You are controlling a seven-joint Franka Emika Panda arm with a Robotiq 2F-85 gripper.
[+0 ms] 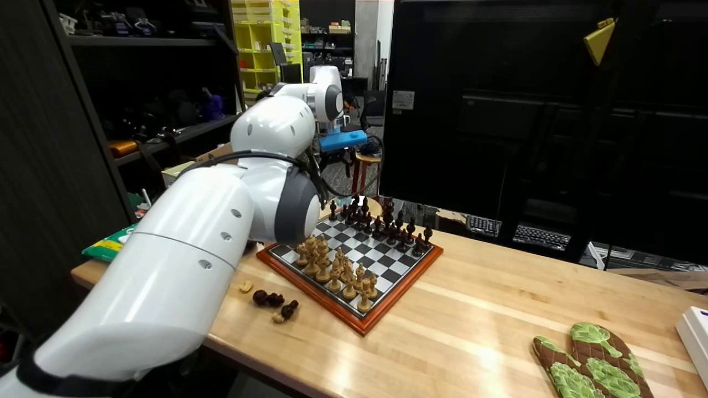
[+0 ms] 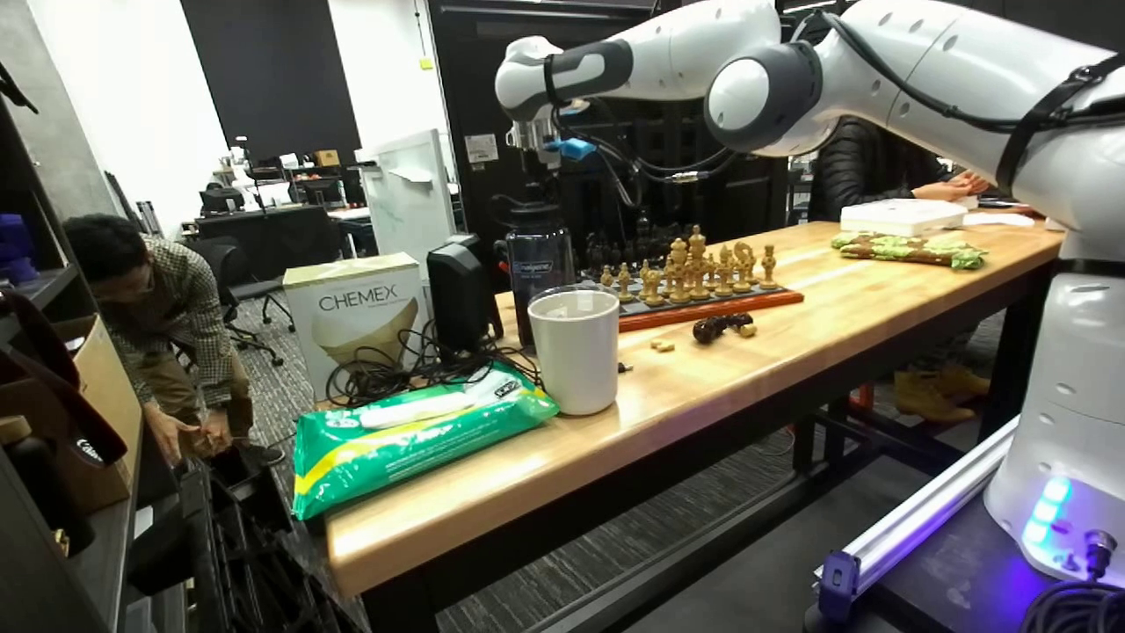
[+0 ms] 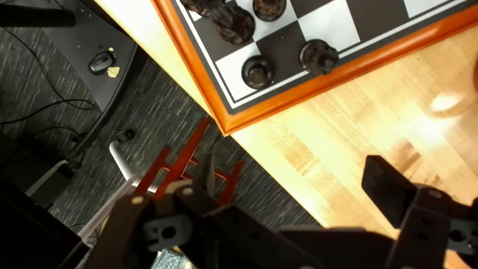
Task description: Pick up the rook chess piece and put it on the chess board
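The chess board (image 1: 362, 325) lies on the table with dark pieces (image 1: 387, 224) along its far side and light pieces (image 1: 337, 271) along its near side. Its rim also shows in an exterior view (image 2: 729, 310) and in the wrist view (image 3: 298, 95). A dark flat-topped piece (image 3: 258, 71), perhaps a rook, stands on the corner square. Loose dark pieces (image 1: 268, 298) lie on the table beside the near rim; whether one is a rook, I cannot tell. My gripper (image 3: 293, 164) is open and empty, raised above the table edge, beyond the board's corner.
A white mug (image 2: 576, 356), a dark bottle (image 2: 538, 255), a green wipes pack (image 2: 422, 440) and a black speaker (image 2: 461, 294) stand or lie near the board. An oven mitt (image 1: 600, 359) lies on the table. A large black screen (image 1: 498, 127) rises behind. A person (image 2: 167, 325) bends down beyond the table.
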